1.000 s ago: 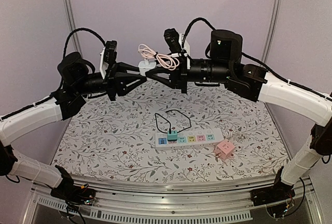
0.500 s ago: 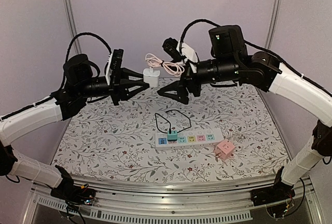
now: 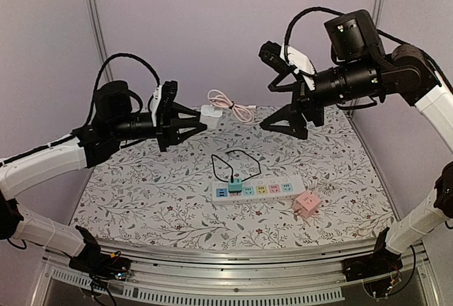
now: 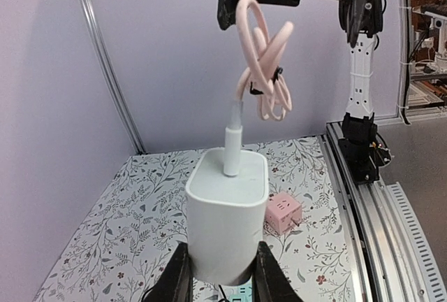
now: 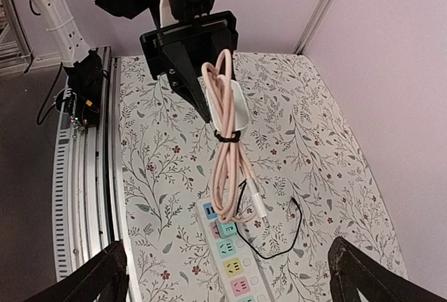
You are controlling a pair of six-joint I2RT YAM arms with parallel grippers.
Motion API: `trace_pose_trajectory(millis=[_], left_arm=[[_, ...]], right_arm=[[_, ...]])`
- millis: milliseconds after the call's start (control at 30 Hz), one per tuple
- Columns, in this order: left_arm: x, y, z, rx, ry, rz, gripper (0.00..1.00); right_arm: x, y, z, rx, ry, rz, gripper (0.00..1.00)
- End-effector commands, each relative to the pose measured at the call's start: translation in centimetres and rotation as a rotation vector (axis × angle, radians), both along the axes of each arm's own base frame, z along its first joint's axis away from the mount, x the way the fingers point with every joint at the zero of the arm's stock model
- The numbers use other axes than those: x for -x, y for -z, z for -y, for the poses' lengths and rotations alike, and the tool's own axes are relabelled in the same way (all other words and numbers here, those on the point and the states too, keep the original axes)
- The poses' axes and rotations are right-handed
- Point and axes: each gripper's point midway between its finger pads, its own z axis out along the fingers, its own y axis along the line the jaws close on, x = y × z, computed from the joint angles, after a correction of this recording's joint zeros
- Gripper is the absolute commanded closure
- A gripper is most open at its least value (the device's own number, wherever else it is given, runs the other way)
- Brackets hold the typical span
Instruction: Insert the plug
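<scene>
You are working over a table [image 3: 134, 193] that is wearing a floral cloth. Lilac wall panels [image 3: 233, 23] are closing it in behind and at both sides, with metal posts [image 3: 90, 15] standing at the back corners. A ribbed rail [image 3: 233, 285] is running along the near edge, where both arm bases are sitting.

A power strip [image 3: 272, 190] is lying towards the front middle of the cloth, well apart from the left and back edges. A teal plug [image 3: 235, 185] is sitting in it near its left end, trailing a black cord [image 3: 237, 159] that is looping behind it. A pink cube adapter [image 3: 307, 205] is resting just beside the strip's right end.

Your left gripper [image 3: 197, 120] is clamping the white charger [image 4: 227, 211] by its lower body and holding it in the air over the back left of the cloth, well above the strip. The pink cable [image 3: 237, 108], bundled with a tie, is sticking out from the charger towards the right arm. Your right gripper [image 3: 274, 106] is standing with its fingers spread wide and grasping nothing. It is hovering high over the back right of the cloth and is not touching the bundle.
</scene>
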Motion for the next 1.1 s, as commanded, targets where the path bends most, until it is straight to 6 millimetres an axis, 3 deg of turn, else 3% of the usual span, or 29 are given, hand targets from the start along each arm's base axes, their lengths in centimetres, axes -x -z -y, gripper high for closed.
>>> trace_pose_trajectory(millis=[0,133,367,633,700,867,1067], left_arm=[[0.8,2.0,0.8,-0.065,0.008,0.045,1.0],[1.0,2.5,1.1,-0.08,0.015,0.052,1.0],[1.3,3.9,1.6,-0.109,0.041,0.036,1.0],[1.5,4.8,2.2,-0.122,0.065,0.03,1.0],[1.5,4.9,2.4,-0.12,0.066,0.032,1.0],[1.6,4.8,2.6,-0.115,0.067,0.034,1.0],[1.7,4.6,2.7,-0.104,0.07,0.033,1.0]], right_arm=[[-1.9,0.3,0.2,0.066,0.108,0.025,0.01],[-1.7,2.3,-2.9,0.152,0.025,0.059,0.01],[-1.5,5.3,-6.3,0.237,-0.066,0.046,0.02],[-1.9,7.2,-7.9,0.27,-0.097,0.032,0.25],[-2.1,7.6,-8.2,0.275,-0.1,0.034,0.37],[-2.3,8.6,-8.6,0.298,-0.108,0.027,0.38],[-2.7,8.7,-9.2,0.291,-0.111,0.045,0.55]])
